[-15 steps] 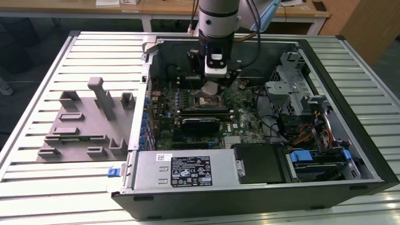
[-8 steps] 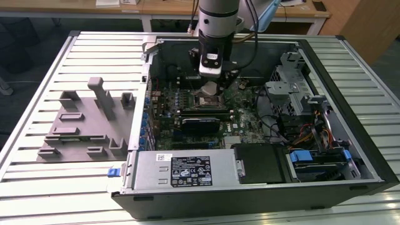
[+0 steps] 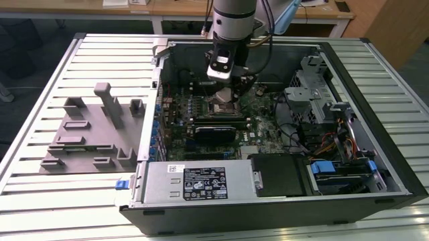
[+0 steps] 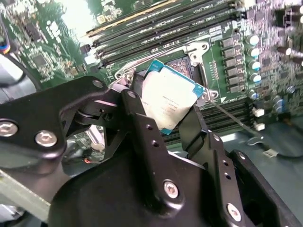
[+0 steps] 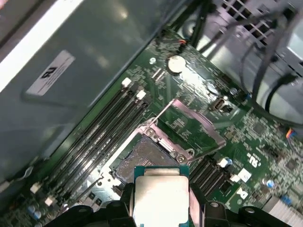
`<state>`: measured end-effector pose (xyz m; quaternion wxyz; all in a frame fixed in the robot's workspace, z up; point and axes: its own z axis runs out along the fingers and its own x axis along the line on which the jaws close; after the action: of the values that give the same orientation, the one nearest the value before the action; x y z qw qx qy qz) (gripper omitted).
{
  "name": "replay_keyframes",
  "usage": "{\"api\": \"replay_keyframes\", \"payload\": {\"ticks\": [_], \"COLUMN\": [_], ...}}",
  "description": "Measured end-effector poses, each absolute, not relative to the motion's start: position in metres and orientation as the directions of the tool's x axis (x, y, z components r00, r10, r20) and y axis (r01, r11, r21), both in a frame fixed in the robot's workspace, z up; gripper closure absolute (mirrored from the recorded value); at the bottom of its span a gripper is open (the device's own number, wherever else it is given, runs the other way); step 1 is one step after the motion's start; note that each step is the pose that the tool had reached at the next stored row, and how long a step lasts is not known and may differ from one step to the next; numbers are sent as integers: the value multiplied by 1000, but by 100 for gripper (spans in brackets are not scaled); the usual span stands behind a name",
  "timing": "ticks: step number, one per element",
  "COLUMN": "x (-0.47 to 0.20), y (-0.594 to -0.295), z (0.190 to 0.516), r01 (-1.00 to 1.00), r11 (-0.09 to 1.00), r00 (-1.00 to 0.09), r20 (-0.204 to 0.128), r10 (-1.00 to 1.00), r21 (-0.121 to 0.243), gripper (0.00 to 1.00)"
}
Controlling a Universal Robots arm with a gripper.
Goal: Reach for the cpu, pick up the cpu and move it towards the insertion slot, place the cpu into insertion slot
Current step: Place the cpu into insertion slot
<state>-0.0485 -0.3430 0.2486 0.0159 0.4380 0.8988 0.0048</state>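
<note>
The black two-fingered gripper (image 4: 173, 111) clamps the small square silvery cpu (image 4: 166, 99) by its edges, just above the metal-framed, dark-centred insertion slot (image 5: 144, 156) on the green motherboard (image 5: 246, 137).

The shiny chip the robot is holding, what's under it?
Under the cpu, held in the gripper, lies the open insertion slot with its dark centre. The chip covers part of the slot.

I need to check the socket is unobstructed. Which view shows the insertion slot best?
The first wrist view: the insertion slot lies open, dark centre and frame exposed. In the second wrist view the cpu covers most of it; in the exterior view the hand partly blocks it.
</note>
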Motion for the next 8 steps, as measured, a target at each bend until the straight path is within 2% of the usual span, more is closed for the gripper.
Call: {"api": "replay_keyframes", "payload": {"ticks": [8], "x": [-48], "y": [-343], "z": [248], "r01": [867], "r11": [498], "r00": [-498], "r20": [-24], "r10": [867], "r21": [23], "gripper": [46]}}
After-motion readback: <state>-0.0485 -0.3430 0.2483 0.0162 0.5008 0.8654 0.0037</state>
